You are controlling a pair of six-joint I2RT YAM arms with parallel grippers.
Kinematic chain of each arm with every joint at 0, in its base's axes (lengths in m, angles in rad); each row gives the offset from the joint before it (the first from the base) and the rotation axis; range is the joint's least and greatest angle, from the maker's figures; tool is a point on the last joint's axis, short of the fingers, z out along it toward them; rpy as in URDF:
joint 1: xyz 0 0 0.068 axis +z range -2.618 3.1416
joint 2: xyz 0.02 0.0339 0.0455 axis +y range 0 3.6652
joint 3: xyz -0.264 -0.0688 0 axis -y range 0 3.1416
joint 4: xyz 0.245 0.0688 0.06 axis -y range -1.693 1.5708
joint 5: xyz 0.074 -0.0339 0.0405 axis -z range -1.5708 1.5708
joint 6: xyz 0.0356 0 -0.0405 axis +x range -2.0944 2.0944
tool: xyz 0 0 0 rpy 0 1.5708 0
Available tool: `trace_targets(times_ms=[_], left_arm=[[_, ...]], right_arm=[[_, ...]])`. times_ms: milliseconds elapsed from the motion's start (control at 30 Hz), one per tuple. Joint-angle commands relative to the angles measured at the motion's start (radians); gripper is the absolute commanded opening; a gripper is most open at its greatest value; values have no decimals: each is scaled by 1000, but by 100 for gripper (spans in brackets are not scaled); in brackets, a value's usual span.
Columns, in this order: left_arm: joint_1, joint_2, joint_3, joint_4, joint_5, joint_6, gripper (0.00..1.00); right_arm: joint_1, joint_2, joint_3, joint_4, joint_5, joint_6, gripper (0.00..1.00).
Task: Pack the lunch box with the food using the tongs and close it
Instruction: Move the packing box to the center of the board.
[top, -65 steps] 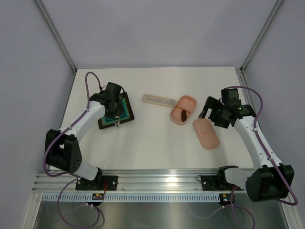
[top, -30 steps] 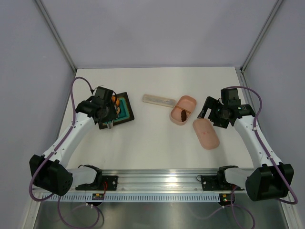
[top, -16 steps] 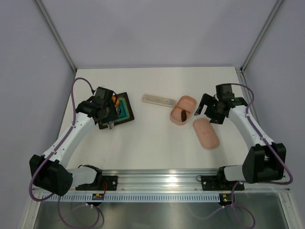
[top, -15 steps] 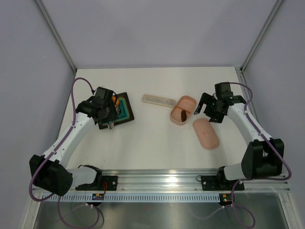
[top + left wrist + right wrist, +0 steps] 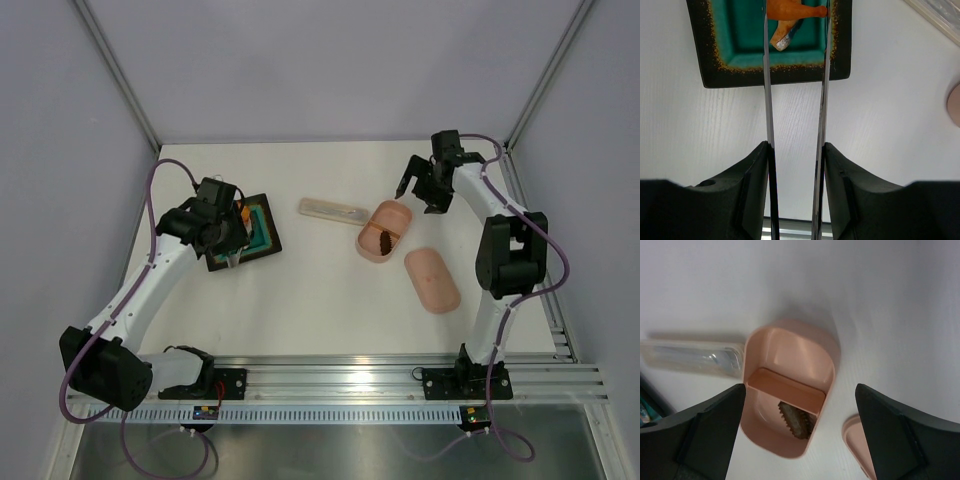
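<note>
1. We see a white table boxed in by pale grey walls
2. The lunch box, a salmon-pink oval with an inner divider, lies open right of centre; one dark brown ridged food piece sits in its nearer compartment
3. Its lid lies just beside it, nearer and to the right
4. The left gripper clamps the tongs, whose arms flank an orange piece on the dark tray at left
5. The right gripper hangs wide open over the box's far end
6. A clear case lies left of the box
</note>
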Motion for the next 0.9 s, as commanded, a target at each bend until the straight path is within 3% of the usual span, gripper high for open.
trace_targets(times_ms=[0, 200, 333, 567, 767, 867], left_arm=[[-4, -10, 50, 25, 16, 13, 35], [-6, -13, 60, 29, 44, 12, 35], [-9, -11, 66, 33, 53, 15, 35], [-15, -10, 75, 29, 61, 24, 35], [-41, 9, 109, 22, 73, 36, 35], [-82, 35, 155, 8, 95, 51, 35]], right_arm=[[-4, 101, 121, -14, -49, 4, 100], [-4, 175, 175, -3, -110, -4, 99], [-3, 204, 177, 21, -252, -28, 100], [-1, 166, 80, 87, -322, -19, 99], [-1, 118, 57, 57, -199, -16, 99], [-3, 66, 54, 14, -9, 18, 99]])
